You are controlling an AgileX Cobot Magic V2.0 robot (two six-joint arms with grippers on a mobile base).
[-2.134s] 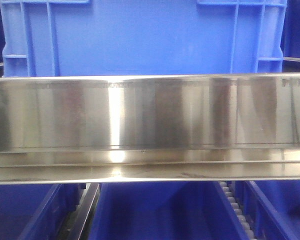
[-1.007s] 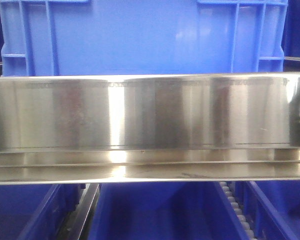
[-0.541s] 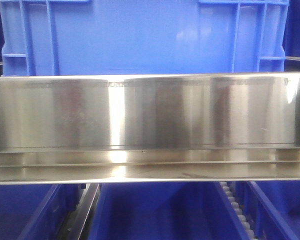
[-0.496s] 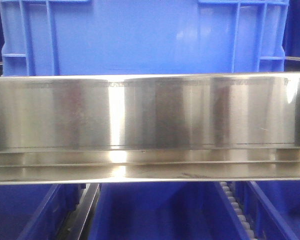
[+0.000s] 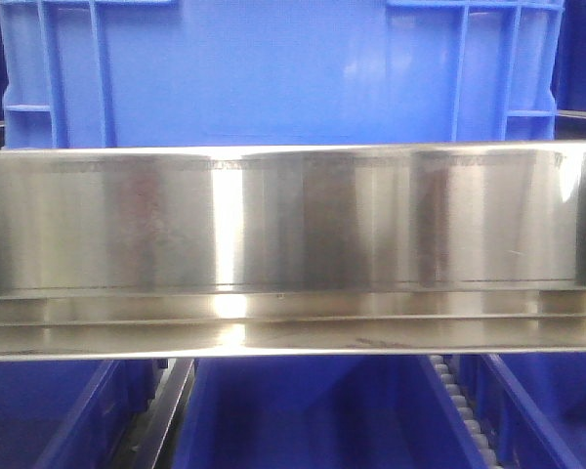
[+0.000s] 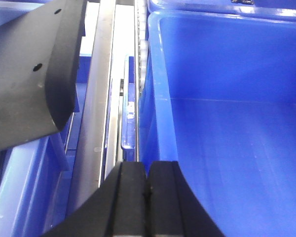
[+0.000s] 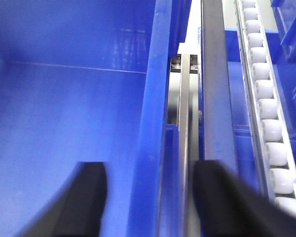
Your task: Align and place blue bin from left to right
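Closest to your left wrist camera, the left gripper [image 6: 147, 170] has its jaws clenched flat together with nothing between them. They sit in line with the left wall of the blue bin [image 6: 160, 98]; you cannot tell whether they touch it. A black housing [image 6: 34, 74] fills the upper-left corner of that view. Just left of the bin wall, a steel side rail [image 6: 96, 98] runs away from you.

On your right wrist camera, the right gripper [image 7: 150, 165] is released. Its jaws stand wide apart, one inside the bin and one outside, with the bin's right wall between them and a gap on each side. Further right, a roller track [image 7: 266, 98] of white rollers runs into the distance.

From the front, a polished front rail [image 5: 293, 225] crosses the whole picture nearest you, and darker lower bins [image 5: 303, 420] show beneath it. Beyond the rail, the blue bin stands upright and square to you. It is nearly as wide as the view, with ribbed frames at both upper corners. Its inside is bare in both wrist views.
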